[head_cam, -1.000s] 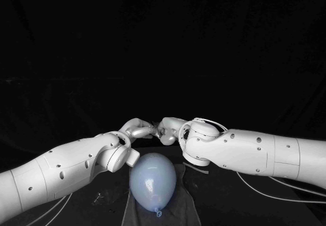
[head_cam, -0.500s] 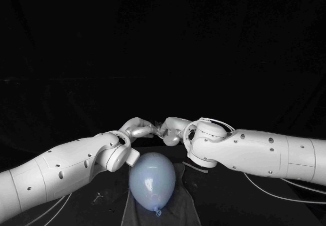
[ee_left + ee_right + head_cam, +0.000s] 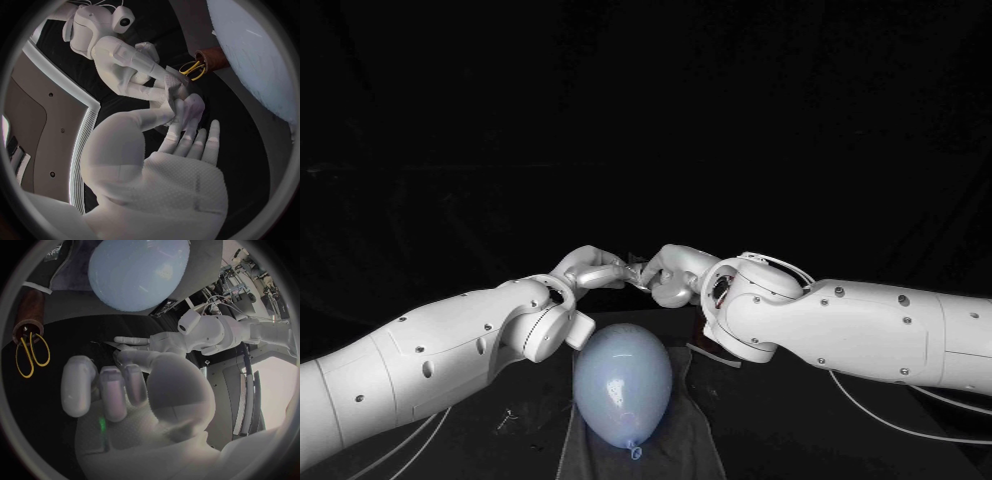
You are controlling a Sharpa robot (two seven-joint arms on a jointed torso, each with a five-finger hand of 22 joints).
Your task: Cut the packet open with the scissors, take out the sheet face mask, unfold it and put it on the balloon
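Observation:
The pale blue balloon [image 3: 625, 385] lies on a dark cloth at the table's near edge, bare. Just beyond it my left hand [image 3: 596, 272] and right hand [image 3: 669, 280] meet fingertip to fingertip above the table. In the left wrist view a small pale folded piece [image 3: 194, 107], apparently the sheet mask, sits pinched between my left hand [image 3: 187, 145] and my right hand [image 3: 167, 90]. In the right wrist view my right hand [image 3: 119, 385] has its fingers curled in, facing my left hand [image 3: 147, 346]. The yellow-handled scissors [image 3: 192, 70] stand in a brown holder [image 3: 209, 57] beside the balloon [image 3: 256, 60].
The scissors [image 3: 31, 352] and their brown holder [image 3: 31, 310] lie close to the balloon [image 3: 137, 270]. A dark cloth spreads under the balloon. Cables trail on the table under both forearms.
My right forearm has swung a little to the right in the head view. Both hands stay joined beyond the balloon, my right hand shifted slightly to the right.

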